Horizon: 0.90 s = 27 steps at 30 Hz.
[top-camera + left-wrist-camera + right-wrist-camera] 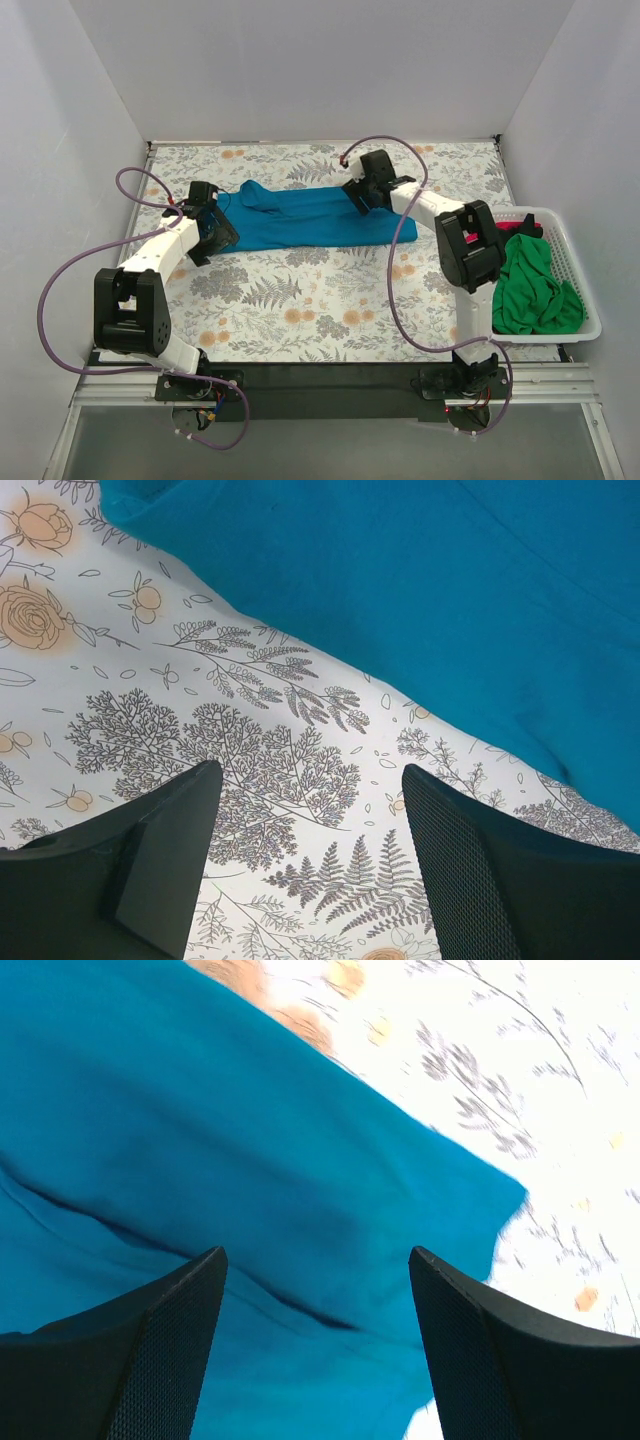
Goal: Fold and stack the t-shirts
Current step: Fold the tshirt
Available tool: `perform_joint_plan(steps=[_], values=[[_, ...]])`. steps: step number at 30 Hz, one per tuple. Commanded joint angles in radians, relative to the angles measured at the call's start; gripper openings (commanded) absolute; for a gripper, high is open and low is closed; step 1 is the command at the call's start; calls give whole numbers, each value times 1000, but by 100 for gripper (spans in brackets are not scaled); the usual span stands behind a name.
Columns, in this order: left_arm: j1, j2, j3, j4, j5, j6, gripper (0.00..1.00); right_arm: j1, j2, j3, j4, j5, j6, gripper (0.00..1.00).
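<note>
A teal-blue t-shirt (310, 220) lies folded lengthwise into a long band across the far half of the floral table. My left gripper (213, 232) hovers at its left end, open, with only tablecloth between the fingers (312, 780); the teal-blue t-shirt (420, 590) fills the upper right of that view. My right gripper (362, 195) hangs open over the band's right part, its fingers apart above the teal-blue t-shirt (250, 1160) with nothing gripped. A green t-shirt (530, 285) and a bit of a red one (524, 228) lie in the basket.
A white slatted basket (575, 262) stands at the table's right edge, beside the right arm's base. White walls close in the table on the left, right and far sides. A floral tablecloth (320, 300) covers the near half.
</note>
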Motion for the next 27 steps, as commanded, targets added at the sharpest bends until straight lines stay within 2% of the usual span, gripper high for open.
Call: perform_joint_plan(steps=[1,4,5,11,12,19,27], values=[[-3,-19,21,19,-13,-6,72,-37,-139,-74,13,21,64,80],[1,-8,31,33,-43,-15,72,-83,-236,-136,-1,-11,147,79],[7,-6,40,36,-58,-18,72,-98,-260,-180,-21,-46,220,79],[105,14,47,53,-87,-94,72,-248,-444,-366,-61,-270,515,75],[150,23,46,58,-83,-103,72,-261,-477,-413,-64,-289,581,75],[225,87,47,90,-37,-164,80,-311,-511,-504,-67,-344,738,75],[250,138,55,139,-6,-187,80,-340,-475,-541,-39,-352,856,74]])
